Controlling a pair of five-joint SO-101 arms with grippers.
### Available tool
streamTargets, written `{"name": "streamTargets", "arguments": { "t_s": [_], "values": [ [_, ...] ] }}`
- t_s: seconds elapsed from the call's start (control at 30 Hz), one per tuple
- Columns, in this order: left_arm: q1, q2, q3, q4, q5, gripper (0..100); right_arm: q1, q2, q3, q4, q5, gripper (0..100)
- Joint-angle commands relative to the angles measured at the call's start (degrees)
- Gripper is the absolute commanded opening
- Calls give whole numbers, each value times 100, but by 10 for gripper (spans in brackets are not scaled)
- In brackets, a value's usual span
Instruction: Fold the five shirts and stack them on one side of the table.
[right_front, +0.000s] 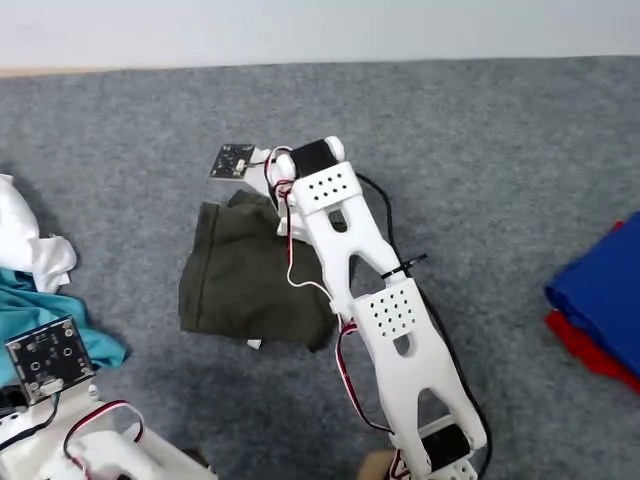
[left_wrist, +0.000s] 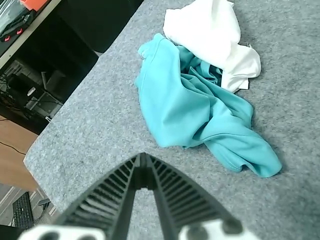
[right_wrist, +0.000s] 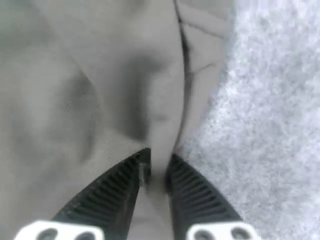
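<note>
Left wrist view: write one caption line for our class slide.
Shut left hand above the grey felt table, facing a crumpled teal cloth shirt beside a rumpled white cloth shirt.

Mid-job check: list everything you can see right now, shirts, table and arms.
olive shirt: one, dark olive, mid-table.
teal shirt: one, teal, crumpled at the high view's left edge.
white shirt: one, white, crumpled against the teal shirt.
blue shirt: one, blue, right edge.
red shirt: one, red, under the blue shirt.
table: one, grey.
left gripper: fingers shut, empty, near the teal shirt.
right gripper: fingers pinching the olive shirt's edge.
</note>
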Motion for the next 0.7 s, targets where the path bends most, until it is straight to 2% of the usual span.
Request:
{"name": "streamTargets", "arguments": {
  "t_s": [0.0,0.47,0.67],
  "values": [
    [-9,-35,-4,-97,-18,3,13,-488,-273,224,132,12],
    [0,-35,-4,-97,-18,3,690,-822,-273,233,299,11],
    [0,-35,-4,-97,-18,3,725,-752,-193,233,299,18]
  ]
}}
